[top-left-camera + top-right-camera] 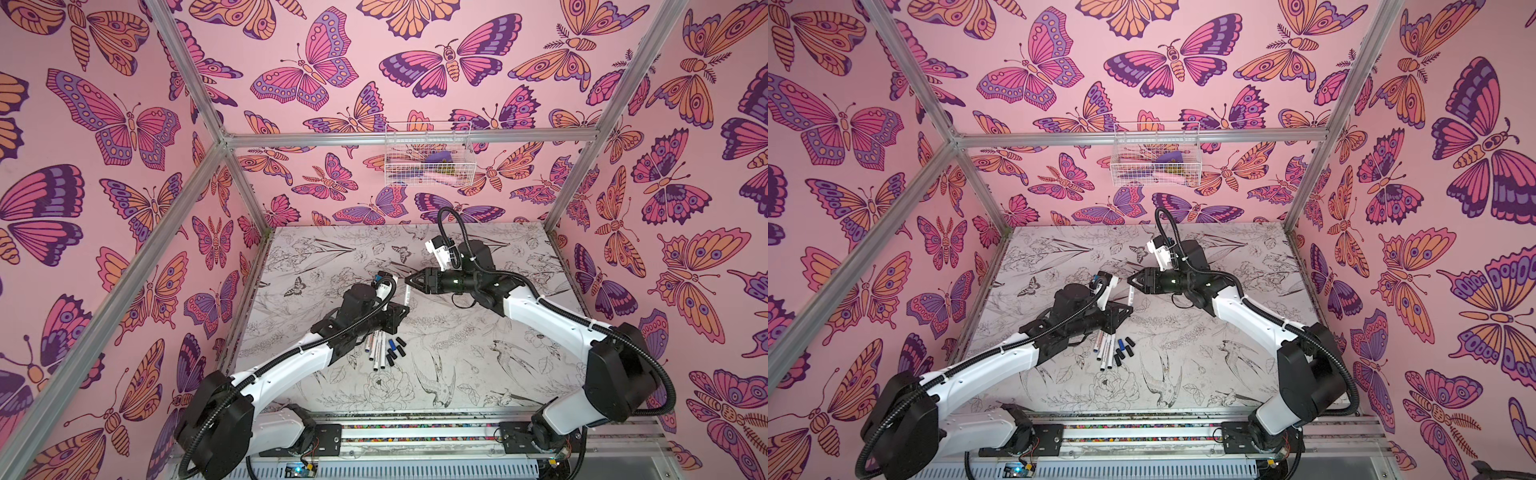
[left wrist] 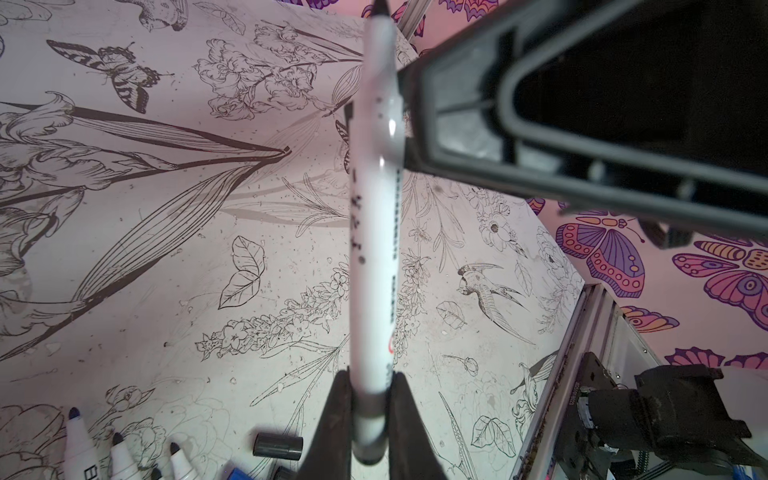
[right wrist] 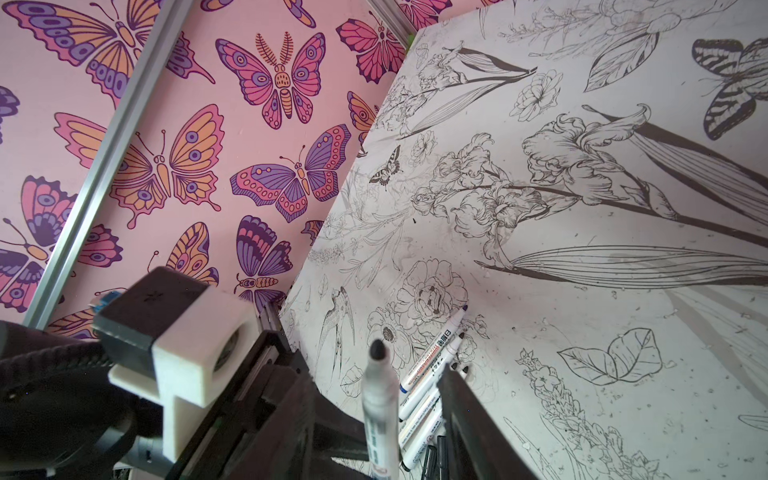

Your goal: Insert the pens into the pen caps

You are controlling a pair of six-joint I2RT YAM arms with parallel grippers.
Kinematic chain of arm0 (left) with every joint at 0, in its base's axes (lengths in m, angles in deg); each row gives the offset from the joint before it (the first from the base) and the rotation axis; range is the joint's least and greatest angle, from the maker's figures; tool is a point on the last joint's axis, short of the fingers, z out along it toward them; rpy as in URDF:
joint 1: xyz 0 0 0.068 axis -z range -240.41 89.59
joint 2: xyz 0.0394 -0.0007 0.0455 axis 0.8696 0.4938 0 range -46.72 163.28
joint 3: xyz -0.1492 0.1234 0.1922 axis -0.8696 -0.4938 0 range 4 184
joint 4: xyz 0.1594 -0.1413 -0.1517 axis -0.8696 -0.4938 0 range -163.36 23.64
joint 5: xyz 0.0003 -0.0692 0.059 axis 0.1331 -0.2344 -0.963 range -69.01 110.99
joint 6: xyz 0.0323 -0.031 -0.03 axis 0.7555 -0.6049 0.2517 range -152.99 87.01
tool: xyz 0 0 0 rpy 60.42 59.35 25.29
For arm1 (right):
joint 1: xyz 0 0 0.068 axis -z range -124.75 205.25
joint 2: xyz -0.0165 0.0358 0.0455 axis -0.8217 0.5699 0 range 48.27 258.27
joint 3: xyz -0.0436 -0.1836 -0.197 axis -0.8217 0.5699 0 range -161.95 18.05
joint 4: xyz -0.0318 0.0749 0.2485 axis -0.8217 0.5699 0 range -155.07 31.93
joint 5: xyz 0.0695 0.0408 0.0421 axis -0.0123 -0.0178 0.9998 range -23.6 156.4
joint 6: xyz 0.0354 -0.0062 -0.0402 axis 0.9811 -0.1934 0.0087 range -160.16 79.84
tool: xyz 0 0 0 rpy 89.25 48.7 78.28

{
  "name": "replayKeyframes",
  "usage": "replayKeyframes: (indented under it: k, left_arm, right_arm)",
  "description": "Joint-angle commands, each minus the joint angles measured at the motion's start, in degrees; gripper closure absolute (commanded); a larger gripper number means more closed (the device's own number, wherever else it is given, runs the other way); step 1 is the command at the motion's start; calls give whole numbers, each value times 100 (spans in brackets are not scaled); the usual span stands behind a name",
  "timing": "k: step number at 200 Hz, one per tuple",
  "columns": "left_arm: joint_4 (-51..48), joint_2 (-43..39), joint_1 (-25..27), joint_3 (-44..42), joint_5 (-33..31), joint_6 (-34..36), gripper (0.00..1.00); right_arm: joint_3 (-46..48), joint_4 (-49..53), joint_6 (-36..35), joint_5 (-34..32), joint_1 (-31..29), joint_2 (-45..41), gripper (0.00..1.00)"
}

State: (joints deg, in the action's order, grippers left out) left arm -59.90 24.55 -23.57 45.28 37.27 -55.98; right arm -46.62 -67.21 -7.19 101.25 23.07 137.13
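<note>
A white pen [image 2: 374, 249] with a bare black tip stands upright, and my left gripper [image 2: 370, 415] is shut on its lower end. In both top views this pen [image 1: 407, 296] rises from the left gripper [image 1: 401, 309] at mid table. My right gripper [image 1: 409, 281] is open and level with the pen's upper part. In the right wrist view the pen [image 3: 380, 407] stands between the right gripper's [image 3: 374, 399] spread jaws, with a gap on each side. Several more pens [image 1: 379, 353] lie beside black pen caps [image 1: 397, 351] and a blue cap [image 1: 390, 345] under the left arm.
A white wire basket [image 1: 428, 158] with small items hangs on the back wall. Aluminium frame posts [image 1: 582, 158] edge the table. The arm bases sit on a rail [image 1: 415, 432] along the front edge.
</note>
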Motion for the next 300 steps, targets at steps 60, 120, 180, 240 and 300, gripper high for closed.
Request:
replayKeyframes:
  k: [60,120,180,240,300]
  left_arm:
    - [215,108,128,99,-36,65,100]
    - [396,392,136,134,-111,-22,100]
    - [546,553,139,196,-75,-90,75]
    - [893,643,139,253,-241,-232,62]
    - [861,720,134,353,-125,-230,66]
  right_arm:
    - [-313,82,-89,165,-77,306,69]
    - [-315,213,-164,296,-113,334,81]
    - [-267,372,-317,377,-113,170,95]
    - [-235,580,-467,421,-104,161,98]
    - [-176,634,-561,414,-102,-110,98]
